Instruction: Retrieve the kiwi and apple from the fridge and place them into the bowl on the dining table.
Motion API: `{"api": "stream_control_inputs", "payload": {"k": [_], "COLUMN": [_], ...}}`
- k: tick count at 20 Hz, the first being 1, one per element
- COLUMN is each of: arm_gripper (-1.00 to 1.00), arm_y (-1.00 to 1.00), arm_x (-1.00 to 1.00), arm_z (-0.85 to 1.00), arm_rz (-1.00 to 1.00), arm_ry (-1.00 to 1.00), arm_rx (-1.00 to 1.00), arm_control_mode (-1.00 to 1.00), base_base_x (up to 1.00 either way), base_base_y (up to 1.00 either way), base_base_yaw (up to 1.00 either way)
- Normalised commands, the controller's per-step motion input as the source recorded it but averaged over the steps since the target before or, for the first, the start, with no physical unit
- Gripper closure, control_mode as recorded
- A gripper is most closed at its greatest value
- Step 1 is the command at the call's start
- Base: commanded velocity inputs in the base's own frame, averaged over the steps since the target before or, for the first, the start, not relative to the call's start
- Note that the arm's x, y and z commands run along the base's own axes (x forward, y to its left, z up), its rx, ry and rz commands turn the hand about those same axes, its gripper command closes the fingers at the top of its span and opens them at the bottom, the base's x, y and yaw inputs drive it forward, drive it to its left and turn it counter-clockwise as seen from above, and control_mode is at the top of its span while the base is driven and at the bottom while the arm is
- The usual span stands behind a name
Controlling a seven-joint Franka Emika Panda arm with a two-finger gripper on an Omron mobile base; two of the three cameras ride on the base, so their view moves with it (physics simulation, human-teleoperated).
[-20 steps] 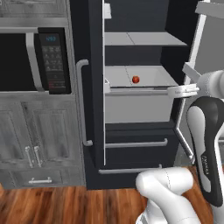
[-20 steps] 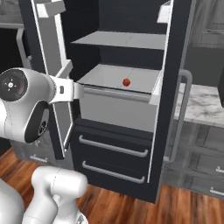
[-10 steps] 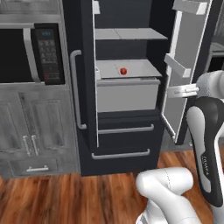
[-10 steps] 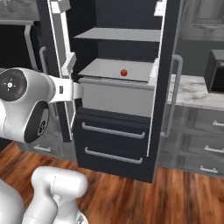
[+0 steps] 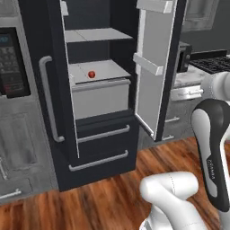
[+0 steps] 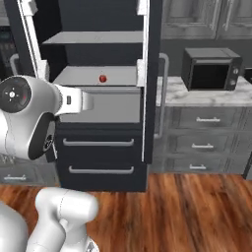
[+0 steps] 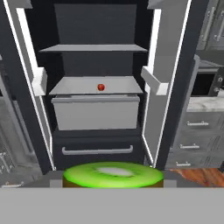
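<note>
**Kiwi in hand, apple on the fridge shelf**

In the hand view the kiwi (image 7: 113, 174) sits at the bottom centre of the frame, its cut green face turned to the camera, right where the gripper's tips would rise. It looks gripped between the jaws, though the fingers themselves are hidden behind the fruit, so the hold is a fair reading and not a certainty.

The fridge (image 5: 96, 130) stands open, upper doors swung wide, in the upper middle of both base views. The apple (image 5: 91, 74) rests alone on the light grey shelf above the closed crisper drawer, a small red dot at centre in the hand view (image 7: 101, 87) and in the right base view (image 6: 102, 78).

By my judgement the task is under halfway: one fruit is off the shelf, neither is delivered, and the second has not been touched.

A black microwave (image 6: 210, 69) stands on the pale counter at the upper right of the right base view, above grey drawers. The open right door (image 5: 157, 67) juts toward the arm and could crowd a later reach for the apple.
</note>
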Motion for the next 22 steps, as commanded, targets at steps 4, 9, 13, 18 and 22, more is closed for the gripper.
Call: {"api": "stream_control_inputs", "payload": {"k": [4, 9, 13, 18, 22], "arm_gripper": [1.0, 1.0, 1.0, 1.0, 1.0], "arm_y": [0.0, 0.0, 0.0, 0.0, 0.0], "arm_x": [0.0, 0.0, 0.0, 0.0, 0.0], "arm_z": [0.0, 0.0, 0.0, 0.0, 0.0], "arm_rz": [0.0, 0.0, 0.0, 0.0, 0.0], "arm_ry": [0.0, 0.0, 0.0, 0.0, 0.0], "arm_rx": [0.0, 0.0, 0.0, 0.0, 0.0], "arm_control_mode": [1.0, 1.0, 1.0, 1.0, 1.0], "base_base_x": [-0.02, -0.3, -0.54, -0.63, -0.66], "base_base_y": [0.5, 0.43, 0.37, 0.23, 0.06], "base_base_yaw": [-0.57, -0.57, -0.55, -0.54, -0.51]}}
